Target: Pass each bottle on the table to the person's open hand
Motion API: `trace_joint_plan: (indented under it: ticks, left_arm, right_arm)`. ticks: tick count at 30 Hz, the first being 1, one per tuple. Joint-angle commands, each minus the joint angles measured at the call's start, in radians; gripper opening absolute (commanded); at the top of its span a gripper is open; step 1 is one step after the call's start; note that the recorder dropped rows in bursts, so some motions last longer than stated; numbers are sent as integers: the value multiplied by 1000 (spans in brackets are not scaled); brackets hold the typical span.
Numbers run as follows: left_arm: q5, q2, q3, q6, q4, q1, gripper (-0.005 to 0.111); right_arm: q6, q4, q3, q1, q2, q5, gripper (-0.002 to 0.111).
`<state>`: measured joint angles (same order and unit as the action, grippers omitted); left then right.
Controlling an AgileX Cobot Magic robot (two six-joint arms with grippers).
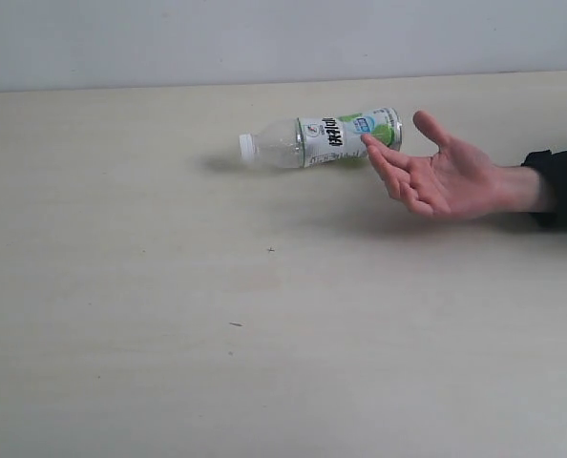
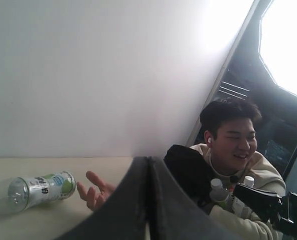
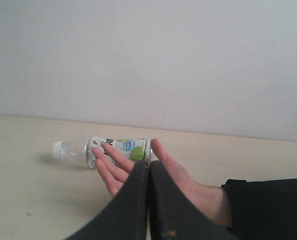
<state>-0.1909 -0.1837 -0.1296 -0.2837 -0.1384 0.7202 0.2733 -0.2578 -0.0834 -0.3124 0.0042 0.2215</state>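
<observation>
One clear bottle (image 1: 320, 139) with a green-white label and white cap lies on its side on the pale table (image 1: 169, 363), cap pointing left. The person's open hand (image 1: 436, 176), palm up with a black sleeve cuff, rests just right of the bottle's base, fingertips close to it. The bottle (image 3: 101, 150) and hand (image 3: 133, 167) also show in the right wrist view, beyond my right gripper (image 3: 149, 165), which is shut and empty. My left gripper (image 2: 148, 161) is shut and empty too, with the bottle (image 2: 36, 188) and hand (image 2: 94, 192) off to one side. Neither gripper appears in the exterior view.
A grey wall (image 1: 264, 38) stands behind the table's far edge. In the left wrist view a smiling person (image 2: 233, 145) holds white-capped bottles (image 2: 223, 197) against their chest beside dark equipment (image 2: 268, 205).
</observation>
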Motion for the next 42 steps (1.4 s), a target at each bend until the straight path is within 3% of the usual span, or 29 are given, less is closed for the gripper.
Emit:
trace_joint_plan:
  ticks: [1,5,8,10,16,20,23,26,30,36,39,42]
  left_arm:
    - [-12,8,5,31,5,1,0]
    - [-20,8,5,44,5,1,0]
    - [-150,-2,1,117,-2,-1,0]
    - [-199,-38,-33,195,-91,-3,0]
    - [-182,-338,-266,721,-450,-3,0]
    - [-62,-560,-470,1017,-612,-3,0]
    - [30,-719,-621,1292,-829,-3,0]
    - [40,-858,-724,1563,-1023,-3,0]
    - [-98,-1009,-813,1835,-1193,-3,0]
    - [-449,-1217,-947,2383,-1498,-5,0]
    - [-543,-1311,-1026,2383,-1506,-22,0]
    - [-494,-1376,-1086,2383,-1558,-47,0]
  right_arm:
    - [-1,4,7,-2,-4,-9,0]
    - [-1,4,7,-2,-4,-9,0]
    - [-1,4,7,-2,-4,-9,0]
    - [-1,4,7,-2,-4,-9,0]
    - [-1,4,7,-2,-4,-9,0]
    - [-1,4,7,-2,-4,-9,0]
    - [-1,4,7,-2,-4,-9,0]
    - [-1,4,7,-2,-4,-9,0]
    - [-1,4,7,-2,-4,-9,0]
    - [-1,4,7,-2,-4,-9,0]
    - [-1,4,7,-2,-4,-9,0]
    - [-1,4,7,-2,-4,-7,0]
